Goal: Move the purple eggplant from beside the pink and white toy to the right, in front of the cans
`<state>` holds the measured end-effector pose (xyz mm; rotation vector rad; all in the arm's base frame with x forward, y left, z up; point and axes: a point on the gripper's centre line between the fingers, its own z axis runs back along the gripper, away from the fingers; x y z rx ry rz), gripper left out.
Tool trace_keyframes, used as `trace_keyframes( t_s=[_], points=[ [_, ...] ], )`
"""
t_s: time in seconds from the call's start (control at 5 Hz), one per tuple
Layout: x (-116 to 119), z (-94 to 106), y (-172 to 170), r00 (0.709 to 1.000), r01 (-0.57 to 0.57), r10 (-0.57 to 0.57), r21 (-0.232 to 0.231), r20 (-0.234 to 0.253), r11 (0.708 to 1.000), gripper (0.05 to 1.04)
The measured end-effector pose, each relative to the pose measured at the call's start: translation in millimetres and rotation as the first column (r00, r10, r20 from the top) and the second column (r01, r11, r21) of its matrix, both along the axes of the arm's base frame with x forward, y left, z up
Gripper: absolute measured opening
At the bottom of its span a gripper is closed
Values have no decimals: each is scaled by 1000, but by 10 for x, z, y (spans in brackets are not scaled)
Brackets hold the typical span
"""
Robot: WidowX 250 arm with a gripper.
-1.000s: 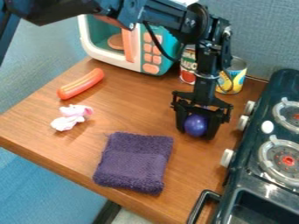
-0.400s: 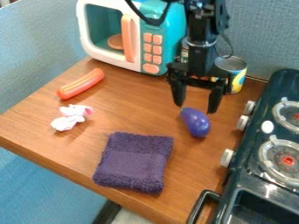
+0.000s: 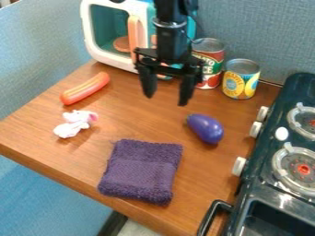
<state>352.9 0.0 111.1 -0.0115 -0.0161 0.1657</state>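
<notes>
The black gripper (image 3: 166,99) hangs open over the back middle of the wooden counter, its two fingers spread with nothing between them. Below and to the right of it, a purple toy eggplant (image 3: 205,128) lies on the counter. A folded dark purple cloth (image 3: 141,171) is near the front edge. On the left lie an orange toy sausage (image 3: 85,88) and, nearer the front, a small white and pink plush (image 3: 75,123).
Behind the gripper stands a teal and white toy microwave (image 3: 111,34), partly hidden by the arm. Two cans, one red (image 3: 210,62) and one yellow (image 3: 241,79), stand at the back right. A dark toy stove (image 3: 277,184) with knobs borders the right side.
The gripper has opened, let go of the eggplant, risen, and moved left and back. The eggplant now lies on its side on the counter, tipped over since the middle frame.
</notes>
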Motion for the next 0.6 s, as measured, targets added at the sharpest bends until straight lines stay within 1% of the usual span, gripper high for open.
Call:
trace_keyframes(
  t_s=[0.2, 0.4, 0.6],
  points=[
    [-334, -21, 447, 992, -33, 37, 34, -119, 999, 1001],
    [-513, -10, 861, 983, -35, 45, 56, -178, 998, 1001],
    [-635, 1, 1058, 980, -6, 21, 78, -197, 997, 1001]
  ],
)
